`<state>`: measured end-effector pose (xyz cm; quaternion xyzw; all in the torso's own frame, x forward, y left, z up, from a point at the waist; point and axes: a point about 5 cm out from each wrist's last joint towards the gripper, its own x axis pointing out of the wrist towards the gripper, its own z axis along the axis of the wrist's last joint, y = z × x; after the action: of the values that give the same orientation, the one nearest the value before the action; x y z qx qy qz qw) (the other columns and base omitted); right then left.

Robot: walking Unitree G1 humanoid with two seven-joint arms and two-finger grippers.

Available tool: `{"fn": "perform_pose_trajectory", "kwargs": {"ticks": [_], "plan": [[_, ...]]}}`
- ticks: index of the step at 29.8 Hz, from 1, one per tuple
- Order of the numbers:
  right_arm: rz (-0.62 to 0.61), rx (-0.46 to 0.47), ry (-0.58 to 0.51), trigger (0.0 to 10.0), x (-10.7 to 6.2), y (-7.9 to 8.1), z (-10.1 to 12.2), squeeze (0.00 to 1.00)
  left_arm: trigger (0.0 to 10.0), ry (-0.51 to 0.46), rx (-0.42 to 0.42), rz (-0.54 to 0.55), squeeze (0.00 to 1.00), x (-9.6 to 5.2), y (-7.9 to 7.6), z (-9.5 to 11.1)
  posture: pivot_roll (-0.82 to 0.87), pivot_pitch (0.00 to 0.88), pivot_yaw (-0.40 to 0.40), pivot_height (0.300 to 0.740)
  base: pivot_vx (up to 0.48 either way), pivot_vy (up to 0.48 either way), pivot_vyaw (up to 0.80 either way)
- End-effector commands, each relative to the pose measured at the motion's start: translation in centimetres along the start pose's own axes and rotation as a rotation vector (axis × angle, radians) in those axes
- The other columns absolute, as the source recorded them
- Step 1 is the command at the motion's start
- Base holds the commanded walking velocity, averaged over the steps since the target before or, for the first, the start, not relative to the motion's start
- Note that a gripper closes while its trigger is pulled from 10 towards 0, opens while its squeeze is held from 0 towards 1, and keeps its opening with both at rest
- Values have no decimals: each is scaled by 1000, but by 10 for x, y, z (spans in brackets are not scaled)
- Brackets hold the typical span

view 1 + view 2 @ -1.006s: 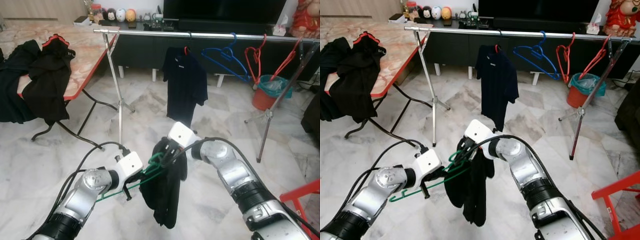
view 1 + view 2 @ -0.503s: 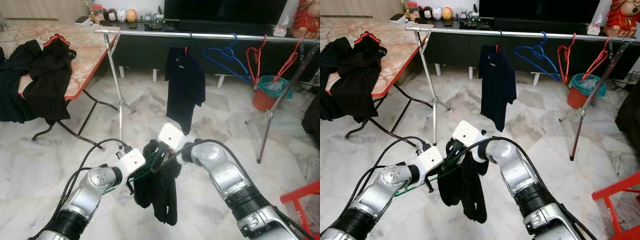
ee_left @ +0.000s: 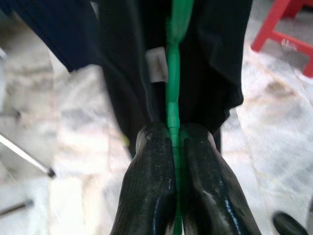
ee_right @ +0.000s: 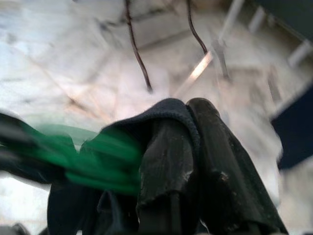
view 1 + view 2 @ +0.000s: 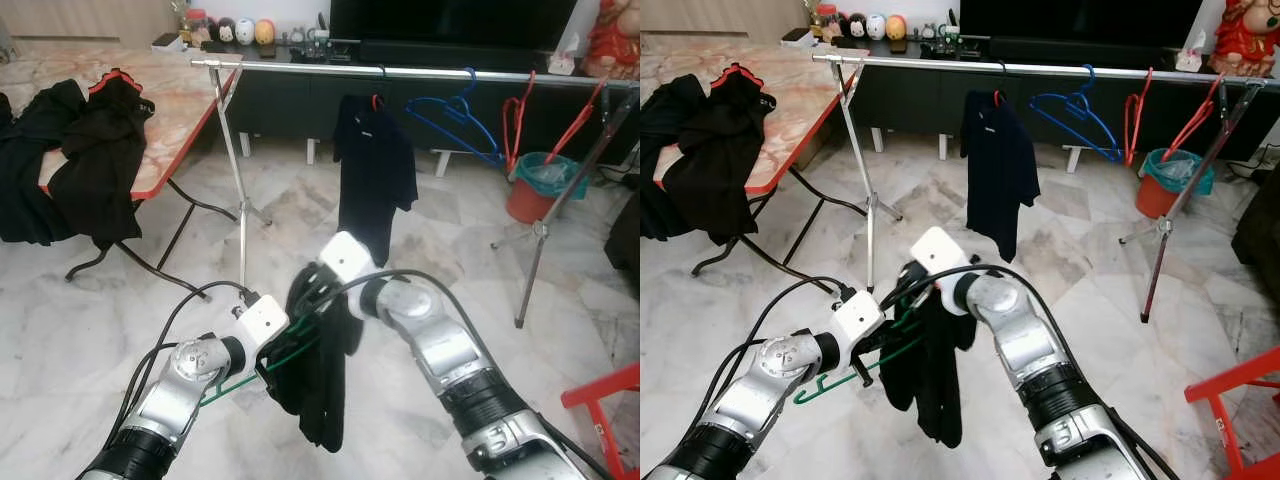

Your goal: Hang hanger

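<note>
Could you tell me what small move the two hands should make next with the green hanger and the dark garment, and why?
Probably the right hand, pinching the dark garment's fabric, should draw it further along the green hanger, while the left hand keeps its clamp. The garment hangs bunched around the hanger, not spread, and both are low, well short of the rail.

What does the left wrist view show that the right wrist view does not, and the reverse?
Left wrist view: the left gripper shut on the green hanger, a white label on the black garment, and a red stool.

Right wrist view: the right gripper pinching a fold of that garment, and table legs.

Both: the green hanger, the black garment and the marble floor.
</note>
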<state>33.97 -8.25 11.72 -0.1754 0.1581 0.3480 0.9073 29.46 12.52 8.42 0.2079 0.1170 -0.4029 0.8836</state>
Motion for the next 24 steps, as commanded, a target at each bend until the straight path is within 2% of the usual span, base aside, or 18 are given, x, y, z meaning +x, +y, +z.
{"fn": "perform_pose_trajectory", "kwargs": {"ticks": [1,7,16,19,21,24], "plan": [[-20,16,12,10000,-2,-4,-2,0,10000,-71,23,21,0,-1,6,15,28,0,-32,740,0,0,0],[-47,33,27,10000,-4,-7,-10,0,10000,-85,21,38,0,-1,9,17,36,0,-39,740,0,0,0],[56,40,-22,10000,-4,9,2,0,10000,-86,9,44,0,4,7,16,23,0,-41,740,0,0,0],[81,34,-18,10000,-3,17,4,0,10000,-96,9,47,0,5,6,18,22,0,-41,740,0,0,0],[148,18,-40,10000,-3,34,9,0,10000,-98,10,52,0,5,7,18,21,0,-40,740,0,0,0],[203,25,-66,10000,-5,48,12,0,10000,-100,6,57,0,6,7,19,20,0,-37,740,0,0,0]]}}
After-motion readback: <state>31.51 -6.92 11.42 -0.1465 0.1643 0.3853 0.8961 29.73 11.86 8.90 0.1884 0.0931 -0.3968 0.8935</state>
